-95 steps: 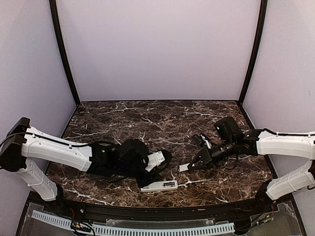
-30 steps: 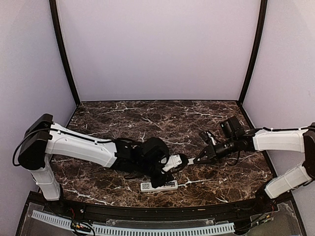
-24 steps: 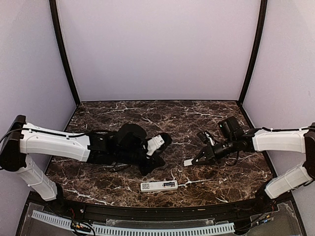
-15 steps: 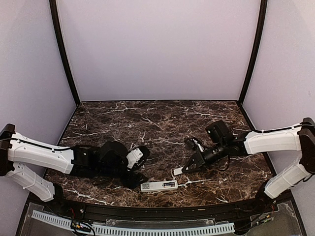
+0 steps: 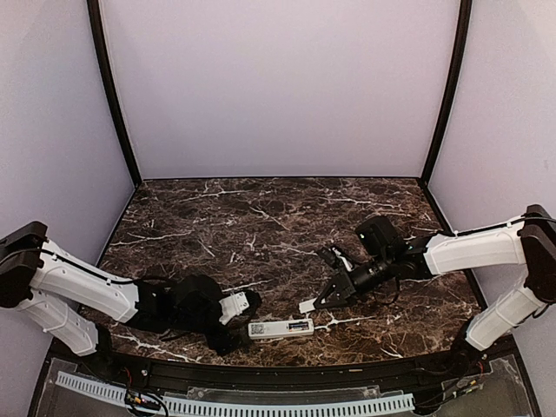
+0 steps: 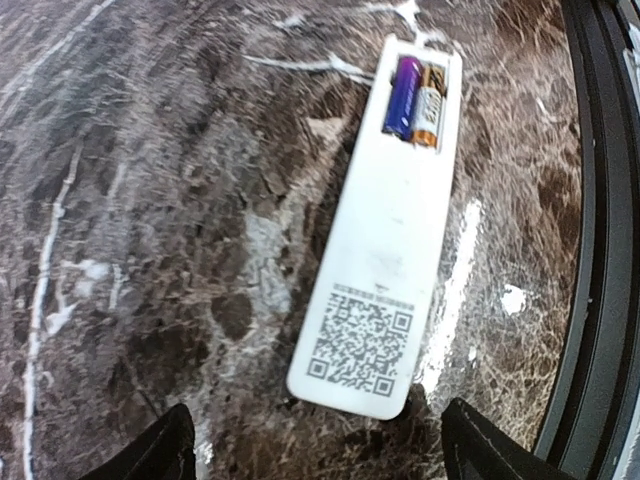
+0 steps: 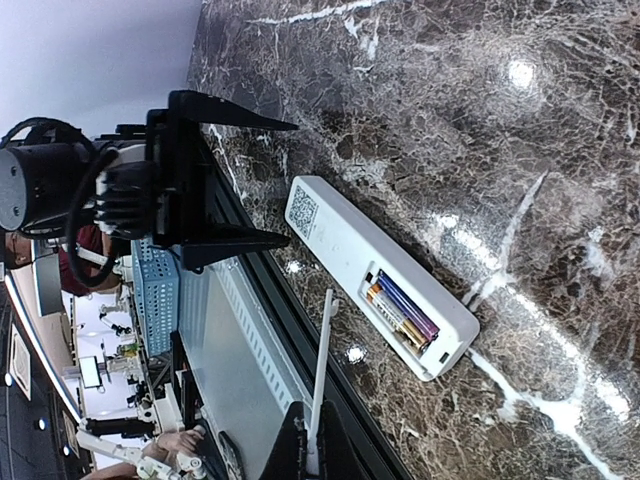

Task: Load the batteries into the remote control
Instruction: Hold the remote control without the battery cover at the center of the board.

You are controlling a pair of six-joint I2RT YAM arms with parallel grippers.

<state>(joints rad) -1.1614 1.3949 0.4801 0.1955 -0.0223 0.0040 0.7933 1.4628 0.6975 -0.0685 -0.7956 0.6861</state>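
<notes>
- Near the front edge of the marble table (image 5: 261,217), the remote control (image 5: 280,327) is lying flat with its back side up, running lengthwise along the black edge rail (image 6: 600,250).
- Its battery bay is sitting open at the right-hand end, and a QR label is facing up at the other end.
- Both batteries (image 6: 415,98) are sitting side by side in the bay, one purple-blue and one gold-and-white.
- Left gripper (image 7: 293,182) is sitting low just off the label end and pointing along the remote. Its fingers (image 6: 165,455) are standing wide apart, one to each side of that end, not touching it.
- Right gripper (image 5: 321,299) is hanging near the bay end, a little farther back on the table, with its fingers pressing together on a thin white lid (image 5: 307,306).
- Lid is tilting down toward the table, apart from the remote. Cannot tell whether its low tip is touching the marble.
</notes>
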